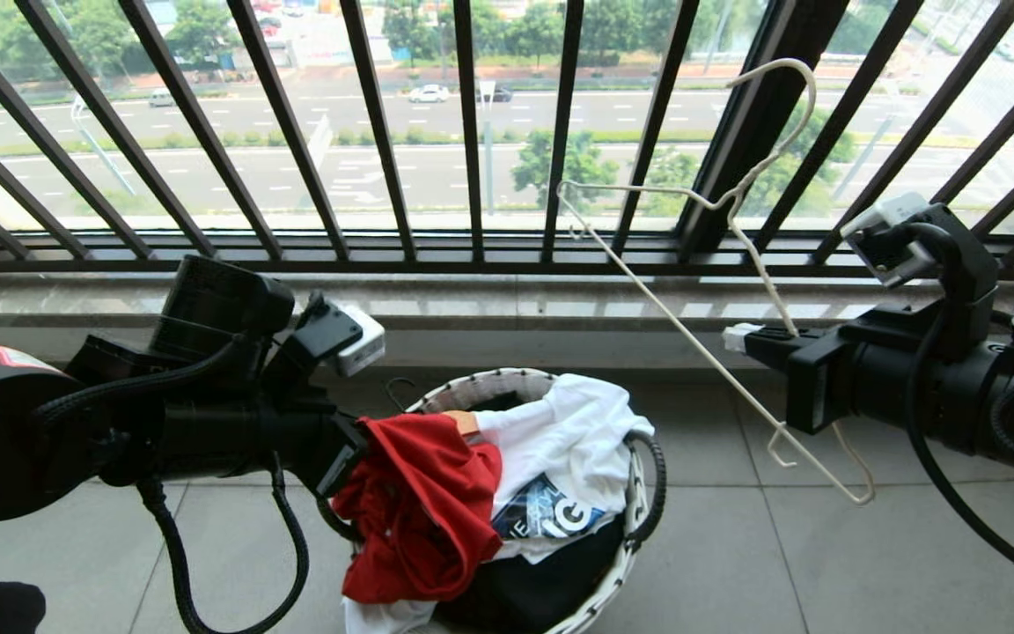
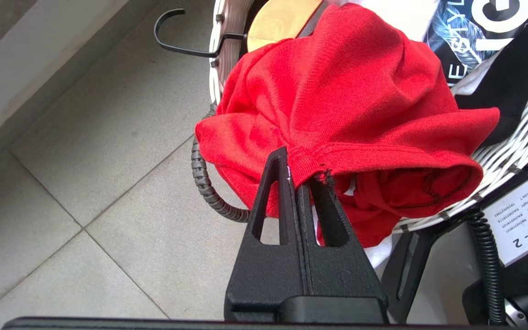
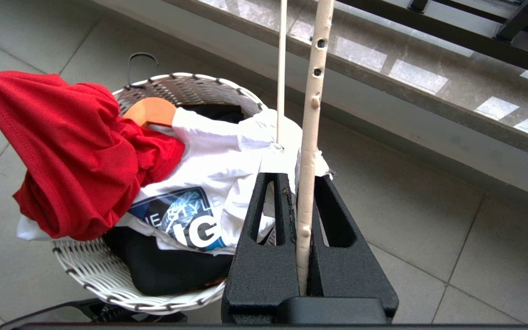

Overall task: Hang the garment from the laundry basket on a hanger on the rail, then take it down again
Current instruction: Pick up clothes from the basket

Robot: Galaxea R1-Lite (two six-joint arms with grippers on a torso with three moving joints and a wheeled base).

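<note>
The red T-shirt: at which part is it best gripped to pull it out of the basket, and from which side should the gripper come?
The ribbed collar hem suits best: it is a firm doubled edge. The left gripper is already shut on it, coming from the robot's left, where the red T-shirt spills over the rim of the laundry basket.

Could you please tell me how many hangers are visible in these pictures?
2: the cream wire hanger is clamped in the right claw; a wooden hanger lies in the laundry basket under clothes. Others may be buried.
</note>
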